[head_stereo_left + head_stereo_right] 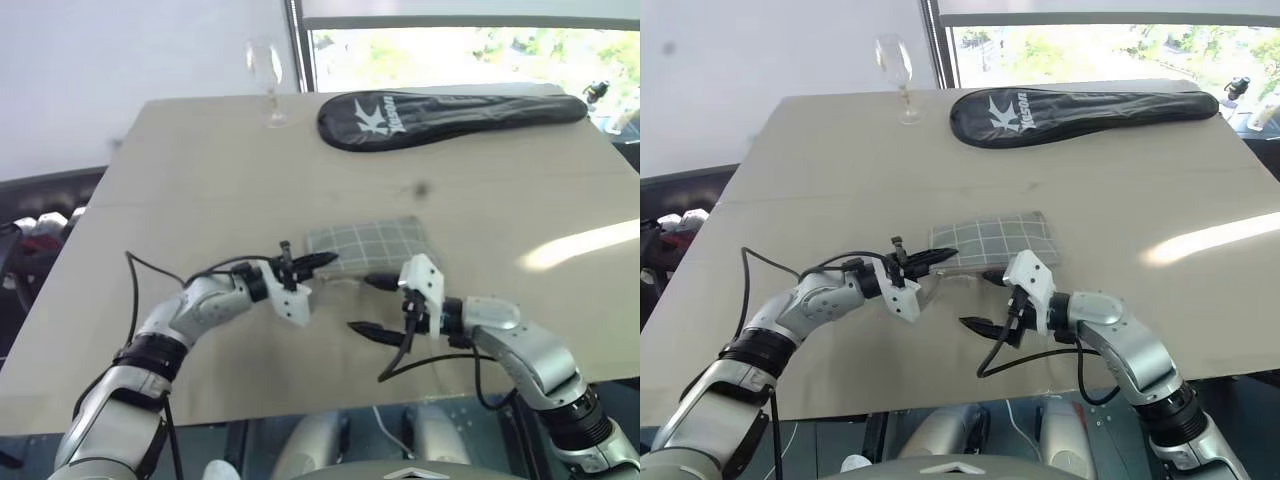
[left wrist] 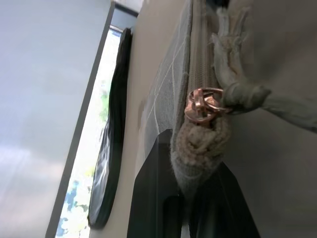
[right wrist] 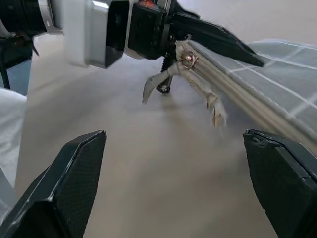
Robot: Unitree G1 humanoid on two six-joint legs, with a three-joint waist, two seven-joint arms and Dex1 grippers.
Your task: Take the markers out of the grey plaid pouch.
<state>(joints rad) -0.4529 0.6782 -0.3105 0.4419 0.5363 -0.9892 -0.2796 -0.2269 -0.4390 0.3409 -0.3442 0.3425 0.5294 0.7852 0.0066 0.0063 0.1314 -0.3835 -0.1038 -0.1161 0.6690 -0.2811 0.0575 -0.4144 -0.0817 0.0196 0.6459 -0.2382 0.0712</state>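
wine glass point(image 1: 265, 80): stands upright at the far left of the table, near its far edge.
table point(image 1: 200, 200): pale tan top, sunlit patch on its right side.
my left gripper point(image 1: 318, 262): reaches in from the near left, pointing right. both black fingers point(image 2: 153, 198) are pinched tight on the left end of the grey plaid pouch, right at the end of its zip.
grey plaid pouch point(image 1: 375, 242): lies near the middle of the table, closer to the near edge, between my two grippers. its left end is caught in my left gripper; in my right wrist view that end looks lifted a little off the table, the rest resting flat. the zip runs along its near edge and looks closed.
zip ring point(image 2: 200, 104): small copper-coloured ring at the pinched end, with a grey-green cord point(image 2: 257, 96) knotted through it and hanging loose toward the table.
markers: i cannot see them; whether they are inside the pouch i cannot tell.
my right gripper point(image 1: 372, 305): comes in from the near right, pointing left, just on the near side of the pouch. its two black fingers point(image 3: 74, 173) are spread wide with nothing between them, one finger up by the near edge of the pouch, the other lower and nearer to me. it is close to my left gripper but apart from it.
racket cover point(image 1: 450, 115): long black cover with white lettering, lying across the far right of the table, well apart from the pouch.
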